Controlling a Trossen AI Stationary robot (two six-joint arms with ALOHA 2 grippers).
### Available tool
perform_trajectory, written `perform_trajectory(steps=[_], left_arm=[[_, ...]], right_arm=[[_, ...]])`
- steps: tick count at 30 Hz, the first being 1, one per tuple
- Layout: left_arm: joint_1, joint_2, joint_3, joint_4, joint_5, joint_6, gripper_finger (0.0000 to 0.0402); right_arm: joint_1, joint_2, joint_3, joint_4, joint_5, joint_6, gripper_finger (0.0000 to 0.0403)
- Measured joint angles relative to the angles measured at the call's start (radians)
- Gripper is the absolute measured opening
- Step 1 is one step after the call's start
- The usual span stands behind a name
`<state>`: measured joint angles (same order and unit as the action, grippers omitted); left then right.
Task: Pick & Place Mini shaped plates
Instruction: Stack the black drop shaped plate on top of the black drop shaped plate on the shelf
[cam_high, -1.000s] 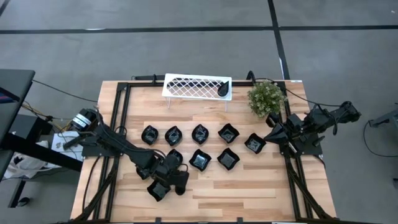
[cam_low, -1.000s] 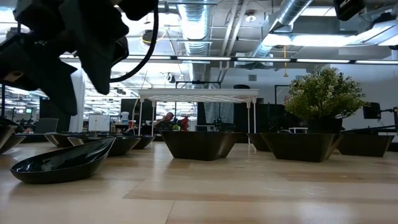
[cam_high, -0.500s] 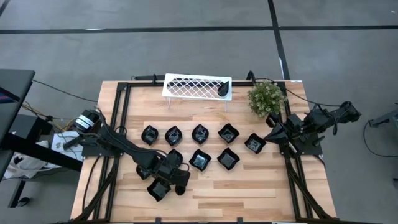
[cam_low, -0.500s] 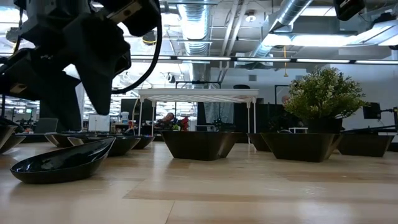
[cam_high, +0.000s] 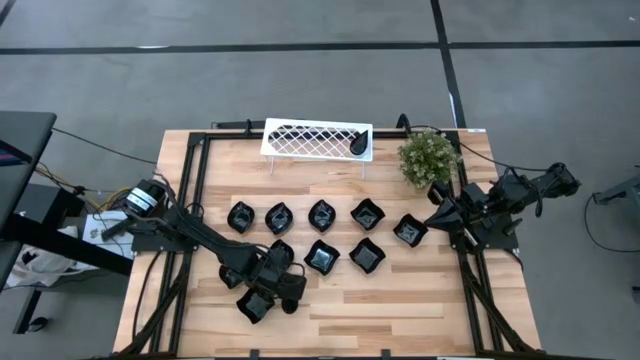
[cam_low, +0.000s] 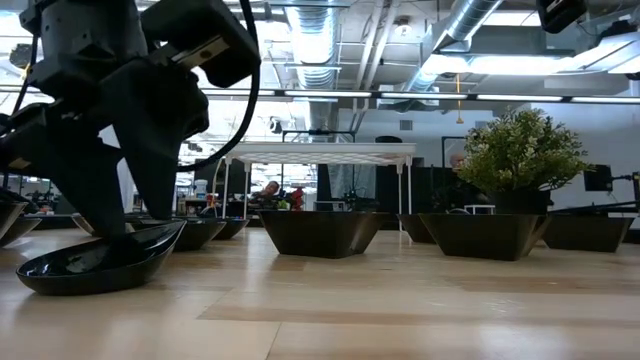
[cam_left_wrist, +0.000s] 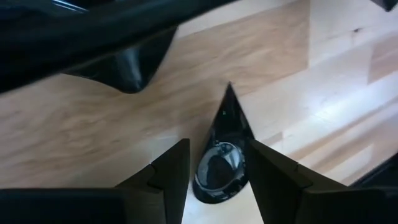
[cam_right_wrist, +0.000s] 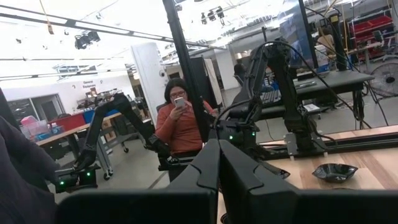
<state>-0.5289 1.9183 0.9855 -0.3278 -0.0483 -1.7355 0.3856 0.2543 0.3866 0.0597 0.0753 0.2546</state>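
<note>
Glossy black mini plates (cam_high: 322, 257) stand in two rows across the table's middle. A narrow teardrop plate (cam_high: 251, 306) lies beside a square plate near the near edge, flat on its underside (cam_low: 95, 265). My left gripper (cam_high: 264, 291) is open and low over it. In the left wrist view its two fingers (cam_left_wrist: 171, 171) stand on either side of the plate's rounded end (cam_left_wrist: 217, 171). My right gripper (cam_high: 441, 214) waits shut at the table's right edge, beside a square plate (cam_high: 410, 231). My left gripper comes at the teardrop plate from above, fingers pointing down astride its rounded end (cam_left_wrist: 214, 180) and across its width. The plate lies flat on the table. Whether the fingers touch its rim, I cannot tell.
A white lattice rack (cam_high: 316, 138) stands at the far edge with one black teardrop plate (cam_high: 358, 146) on its right end. A green bushy plant (cam_high: 429, 158) stands at the far right. Bare wood lies along the near edge, right of the left gripper.
My left gripper has come down onto the teardrop plate, its fingers now at the plate's level in the low view. It has stayed open. The plate has kept its place.
</note>
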Motion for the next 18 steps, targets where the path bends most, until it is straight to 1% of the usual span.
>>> perform_trajectory(steps=[13,16,18], left_arm=[[0.000,0.016,0.000,-0.005,0.000,0.002,0.0152],[0.000,0.016,0.000,-0.005,0.001,0.002,0.0141],[0.001,0.016,0.000,-0.005,0.001,0.002,0.0126]], right_arm=[[0.000,0.000,0.000,0.000,0.000,0.000,0.0001],[0.000,0.000,0.000,0.000,0.000,-0.001,0.0001],[0.000,0.000,0.000,0.000,0.000,-0.001,0.0001]])
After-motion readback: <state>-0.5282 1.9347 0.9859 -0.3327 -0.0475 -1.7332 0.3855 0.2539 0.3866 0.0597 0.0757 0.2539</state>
